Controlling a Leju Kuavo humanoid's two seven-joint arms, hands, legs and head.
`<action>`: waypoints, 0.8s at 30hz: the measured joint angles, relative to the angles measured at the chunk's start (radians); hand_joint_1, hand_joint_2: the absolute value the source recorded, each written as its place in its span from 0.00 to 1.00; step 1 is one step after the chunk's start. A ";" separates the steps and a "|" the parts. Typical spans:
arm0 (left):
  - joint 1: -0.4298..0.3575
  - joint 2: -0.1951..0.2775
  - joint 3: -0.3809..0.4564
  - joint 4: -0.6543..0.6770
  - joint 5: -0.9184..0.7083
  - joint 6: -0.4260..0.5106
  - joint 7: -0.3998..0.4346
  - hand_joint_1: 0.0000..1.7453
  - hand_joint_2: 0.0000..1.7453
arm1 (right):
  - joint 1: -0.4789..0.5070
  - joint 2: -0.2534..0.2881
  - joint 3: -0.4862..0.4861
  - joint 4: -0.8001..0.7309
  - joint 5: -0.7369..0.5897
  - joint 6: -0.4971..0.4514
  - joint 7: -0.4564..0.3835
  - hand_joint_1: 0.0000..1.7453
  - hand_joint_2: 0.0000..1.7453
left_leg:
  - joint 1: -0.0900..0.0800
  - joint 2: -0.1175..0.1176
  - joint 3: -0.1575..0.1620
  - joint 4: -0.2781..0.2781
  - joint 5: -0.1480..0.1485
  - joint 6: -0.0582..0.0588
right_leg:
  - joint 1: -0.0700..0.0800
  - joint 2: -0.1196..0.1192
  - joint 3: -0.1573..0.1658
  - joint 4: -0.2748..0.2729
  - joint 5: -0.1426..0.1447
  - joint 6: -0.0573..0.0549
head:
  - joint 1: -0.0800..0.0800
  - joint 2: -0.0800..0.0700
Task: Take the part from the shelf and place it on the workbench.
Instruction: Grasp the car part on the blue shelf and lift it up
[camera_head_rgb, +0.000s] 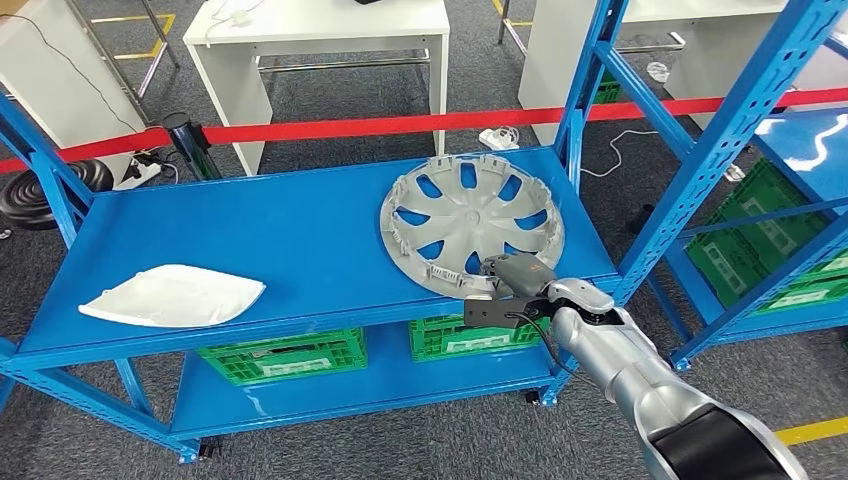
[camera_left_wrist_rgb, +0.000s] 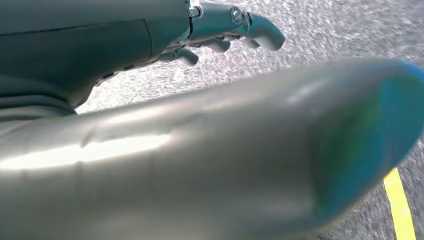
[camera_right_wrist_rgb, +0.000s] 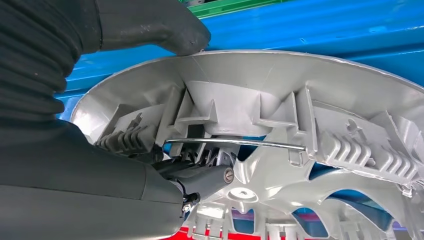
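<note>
A silver-grey wheel cover lies inner side up on the right part of the blue shelf. My right hand is at its near rim and grips it. In the right wrist view the thumb presses the outside of the wheel cover rim while the darker fingers hook inside, by a thin wire ring. A white curved part rests on the shelf's left front. My left hand hangs over grey floor, fingers loosely apart and holding nothing.
Green crates sit on the lower shelf level. A blue upright post stands just behind the wheel cover. A second blue rack with green crates is to the right. Red barrier tape and white tables lie beyond.
</note>
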 joint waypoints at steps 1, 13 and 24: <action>0.000 0.002 0.000 0.000 -0.004 -0.008 -0.004 0.00 0.00 | -0.001 0.000 0.002 0.000 0.003 -0.001 0.002 1.00 1.00 | 0.000 0.000 0.000 0.000 0.000 0.000 | 0.000 0.000 0.000 0.000 0.000 0.000 | 0.000 0.000; 0.001 0.023 -0.015 -0.001 -0.098 0.153 0.037 0.00 1.00 | -0.020 -0.015 0.033 0.010 0.019 -0.012 0.031 1.00 1.00 | 0.000 -0.001 0.000 0.000 0.000 0.000 | 0.000 -0.001 0.000 0.000 0.000 0.000 | 0.000 0.000; 0.010 0.050 -0.104 -0.017 -0.253 0.069 0.297 0.00 1.00 | 0.001 -0.020 0.051 0.002 0.025 -0.061 0.083 1.00 1.00 | 0.000 0.000 0.002 0.000 -0.001 0.001 | 0.002 -0.001 0.003 -0.001 0.000 0.001 | 0.000 0.000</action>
